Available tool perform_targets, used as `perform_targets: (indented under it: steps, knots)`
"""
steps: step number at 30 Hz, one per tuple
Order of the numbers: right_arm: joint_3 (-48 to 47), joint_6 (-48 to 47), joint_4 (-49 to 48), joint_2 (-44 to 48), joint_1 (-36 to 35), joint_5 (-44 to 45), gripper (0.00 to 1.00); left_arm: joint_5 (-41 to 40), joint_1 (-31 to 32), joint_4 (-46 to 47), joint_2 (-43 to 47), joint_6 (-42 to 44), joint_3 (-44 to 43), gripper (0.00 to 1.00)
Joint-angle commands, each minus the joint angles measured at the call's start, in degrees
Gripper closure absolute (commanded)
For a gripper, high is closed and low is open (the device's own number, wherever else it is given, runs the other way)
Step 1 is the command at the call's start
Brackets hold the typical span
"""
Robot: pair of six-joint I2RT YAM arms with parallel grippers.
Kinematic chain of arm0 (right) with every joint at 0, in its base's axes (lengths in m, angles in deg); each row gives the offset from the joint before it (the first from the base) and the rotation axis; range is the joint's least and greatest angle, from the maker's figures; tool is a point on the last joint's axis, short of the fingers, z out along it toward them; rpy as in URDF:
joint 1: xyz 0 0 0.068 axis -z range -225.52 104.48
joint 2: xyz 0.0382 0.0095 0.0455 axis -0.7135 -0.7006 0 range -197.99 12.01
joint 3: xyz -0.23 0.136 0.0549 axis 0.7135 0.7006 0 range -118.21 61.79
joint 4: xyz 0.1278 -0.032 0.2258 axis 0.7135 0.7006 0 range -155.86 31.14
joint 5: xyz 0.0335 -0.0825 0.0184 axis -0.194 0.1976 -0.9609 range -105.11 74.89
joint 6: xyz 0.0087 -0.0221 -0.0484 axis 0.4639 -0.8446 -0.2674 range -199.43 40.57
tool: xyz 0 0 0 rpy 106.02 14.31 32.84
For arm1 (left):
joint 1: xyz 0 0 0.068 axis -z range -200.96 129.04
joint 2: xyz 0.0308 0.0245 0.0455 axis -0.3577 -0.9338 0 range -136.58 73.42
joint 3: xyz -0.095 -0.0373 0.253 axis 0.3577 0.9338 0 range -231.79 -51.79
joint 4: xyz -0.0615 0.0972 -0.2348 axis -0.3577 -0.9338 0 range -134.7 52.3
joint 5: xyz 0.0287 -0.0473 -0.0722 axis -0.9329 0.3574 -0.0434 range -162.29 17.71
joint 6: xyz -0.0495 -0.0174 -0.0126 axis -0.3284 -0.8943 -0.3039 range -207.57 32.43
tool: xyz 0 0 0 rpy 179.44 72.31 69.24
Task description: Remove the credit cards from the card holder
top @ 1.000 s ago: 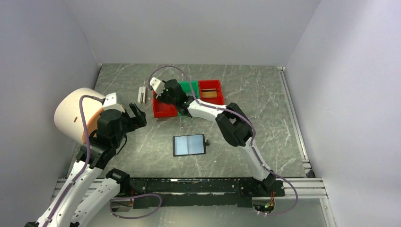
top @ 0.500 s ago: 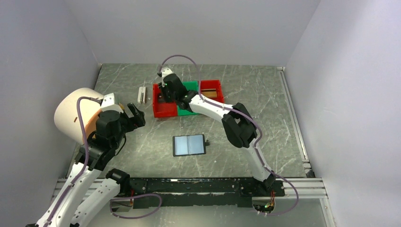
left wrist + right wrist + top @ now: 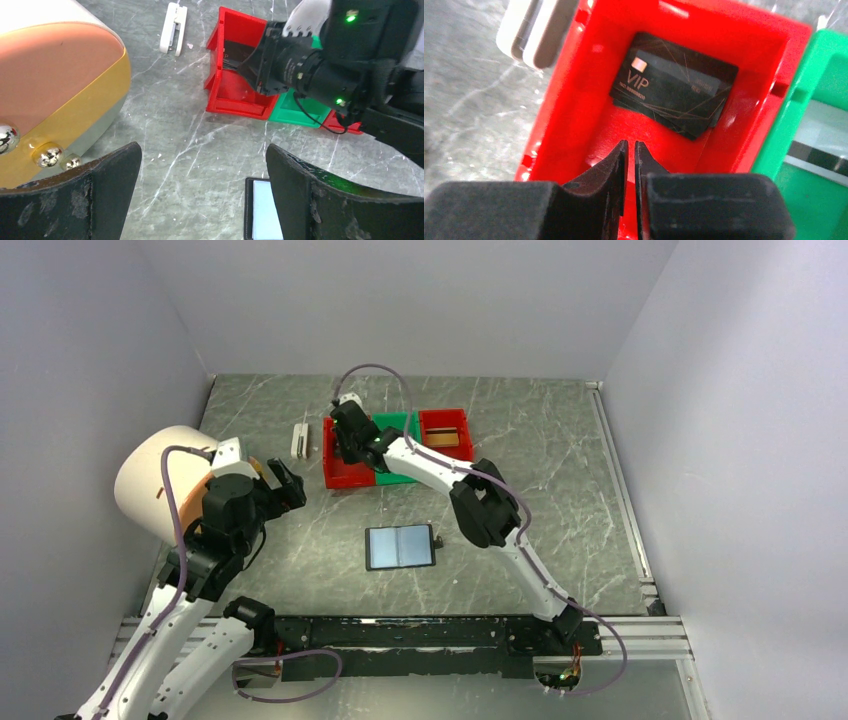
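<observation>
While the right end effector [image 3: 630,150] hangs over the red bin [image 3: 556,100] with its fingers pressed almost together on nothing, the dark credit cards [image 3: 674,95] lie stacked just beyond its tips, by the far wall. The card holder [image 3: 400,547] lies open on the table [image 3: 560,440], well apart, nearer the spread, empty left end effector [image 3: 200,160]. A green bin [image 3: 824,65] adjoins the red one. A white clip [image 3: 526,30] sits just outside.

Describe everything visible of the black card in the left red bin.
The black card is thin, glossy plastic with copper VIP lettering, a chip square and fine lines. It lies flat and skewed on the red bin floor, atop another dark card whose edges peek out. The right gripper hangs clear of it.
</observation>
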Motion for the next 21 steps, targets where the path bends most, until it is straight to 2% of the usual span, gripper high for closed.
perform_targets:
  steps: [1, 13, 21]
  knots:
    - [-4.12, -0.17, 4.25, -3.32, -0.54, 1.26, 0.86, -1.67, -0.49, -0.25, 0.73, -0.44, 0.15, 0.0]
    - [-13.27, -3.15, 7.33, -10.61, -1.31, 9.11, 0.86, -1.25, -0.46, 0.01, 0.56, -0.25, 0.25, 0.0]
    - [-11.36, -7.84, 4.2, -11.17, -1.55, 13.44, 0.82, -1.5, -0.51, -0.01, 1.23, -0.37, 0.43, 0.0]
